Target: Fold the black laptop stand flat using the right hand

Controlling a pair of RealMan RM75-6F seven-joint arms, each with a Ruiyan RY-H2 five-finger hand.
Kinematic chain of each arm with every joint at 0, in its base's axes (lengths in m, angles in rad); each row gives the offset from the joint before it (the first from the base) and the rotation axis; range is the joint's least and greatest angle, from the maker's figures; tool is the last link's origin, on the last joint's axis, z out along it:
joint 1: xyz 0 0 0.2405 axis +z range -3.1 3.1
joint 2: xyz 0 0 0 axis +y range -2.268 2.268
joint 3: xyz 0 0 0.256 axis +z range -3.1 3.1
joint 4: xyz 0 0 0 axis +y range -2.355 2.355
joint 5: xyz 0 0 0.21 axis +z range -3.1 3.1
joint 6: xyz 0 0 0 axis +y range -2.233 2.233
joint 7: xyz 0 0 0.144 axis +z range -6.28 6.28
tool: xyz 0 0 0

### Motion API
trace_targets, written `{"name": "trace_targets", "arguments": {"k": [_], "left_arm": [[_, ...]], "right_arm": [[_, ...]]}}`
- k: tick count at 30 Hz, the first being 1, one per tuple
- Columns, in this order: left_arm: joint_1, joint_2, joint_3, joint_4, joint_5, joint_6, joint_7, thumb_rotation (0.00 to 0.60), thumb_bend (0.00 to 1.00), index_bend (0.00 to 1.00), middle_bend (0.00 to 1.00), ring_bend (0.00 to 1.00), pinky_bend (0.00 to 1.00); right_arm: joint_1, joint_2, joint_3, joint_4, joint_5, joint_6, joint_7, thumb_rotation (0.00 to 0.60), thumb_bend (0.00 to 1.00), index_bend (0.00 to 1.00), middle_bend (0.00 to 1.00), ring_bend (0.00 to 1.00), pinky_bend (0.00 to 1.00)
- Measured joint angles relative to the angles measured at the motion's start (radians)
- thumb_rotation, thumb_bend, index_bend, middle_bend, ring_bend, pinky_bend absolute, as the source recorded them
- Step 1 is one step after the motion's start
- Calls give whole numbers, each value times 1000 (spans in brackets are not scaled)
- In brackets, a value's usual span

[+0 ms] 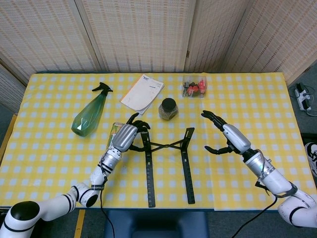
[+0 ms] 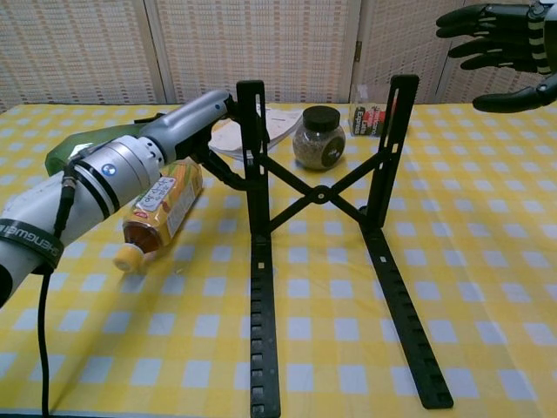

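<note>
The stand (image 1: pixel 166 161) sits unfolded at the bench's (image 1: pixel 49 148) 6 o'clock edge. The left hand (image 1: pixel 126 135) grasps its left upright. The right hand (image 1: pixel 224 135), at the stand's 3 o'clock, hangs released, fingers spread, apart from it.

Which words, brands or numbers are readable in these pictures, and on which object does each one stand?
"SHENGWEI" (partly cut off): on the black band of the left arm, chest view.
Small packet behind the laptop stand: "Espresso" on its front, chest view.
Drink bottle: label too blurred.
Booklet: print too small.
Jar, spray bottle: no readable text.
</note>
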Motion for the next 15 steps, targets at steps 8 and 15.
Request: {"name": "trace_targets", "arguments": {"k": [8,15], "left_arm": [[17,6,22,-5,21,35,-7,600,135,408,379,244,0],[57,73,30,-98,13,56,1,600,135,335,333,198,0]], "right_arm": [[-29,-9,-10,4,36,2,-96,600,329,0,0,22,0],[-33,-47,2,21,146,-66,-237,600,329,1,51,84,59]]}}
